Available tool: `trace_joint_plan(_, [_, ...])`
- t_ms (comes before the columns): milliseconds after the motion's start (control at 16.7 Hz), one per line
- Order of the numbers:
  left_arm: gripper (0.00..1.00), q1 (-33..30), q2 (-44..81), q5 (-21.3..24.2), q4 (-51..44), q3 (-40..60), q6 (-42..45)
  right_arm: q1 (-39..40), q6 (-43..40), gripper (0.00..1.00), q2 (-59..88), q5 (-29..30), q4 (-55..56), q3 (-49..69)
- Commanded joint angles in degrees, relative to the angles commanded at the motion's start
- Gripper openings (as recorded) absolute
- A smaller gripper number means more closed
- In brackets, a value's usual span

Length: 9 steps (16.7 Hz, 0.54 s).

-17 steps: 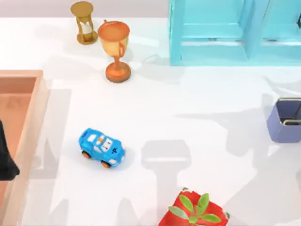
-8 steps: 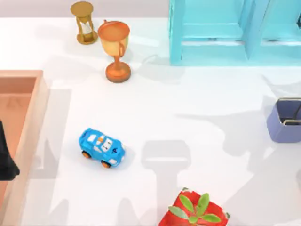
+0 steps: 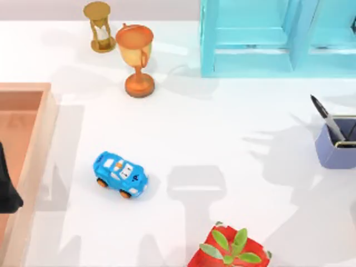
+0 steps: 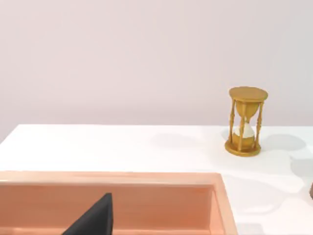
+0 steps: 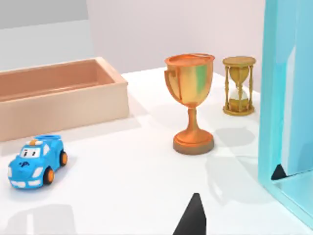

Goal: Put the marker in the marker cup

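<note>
The marker [image 3: 327, 119] leans in the marker cup [image 3: 336, 147] at the desk's [image 3: 233, 128] right edge, its lower part inside the dark opening and its black upper end slanting out over the cup's rim toward the back-left. The cup stands upright, partly cut off by the top view's right border. The left gripper [image 3: 6, 189] sits at the desk's left edge, over the tan wooden tray [image 3: 33, 161]; a dark fingertip shows above the tray's inside in the left wrist view, and whether that claw is released or clenched cannot be told. Of the right claw, a dark finger tip [image 5: 193, 215] shows low in the right wrist view above bare desk; its state cannot be told either. Along the back edge stand an hourglass [image 3: 99, 26], an orange trophy goblet [image 3: 136, 58] and a turquoise cabinet [image 3: 272, 36]. A blue toy car [image 3: 120, 174] sits left of centre, and a red potted plant [image 3: 229, 250] sits at the front edge. Between car, goblet, cabinet and cup the desk lies wide and bare.
</note>
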Motion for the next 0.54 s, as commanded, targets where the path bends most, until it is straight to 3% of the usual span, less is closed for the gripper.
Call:
trace_joint_plan(180, [1.00, 0.00, 0.00, 0.00, 0.00, 0.00, 0.00, 0.00, 0.00, 0.98, 0.00, 0.00, 0.00, 0.00])
trace_joint_plan(540, [1.00, 0.00, 0.00, 0.00, 0.00, 0.00, 0.00, 0.00, 0.00, 1.00, 0.00, 0.00, 0.00, 0.00])
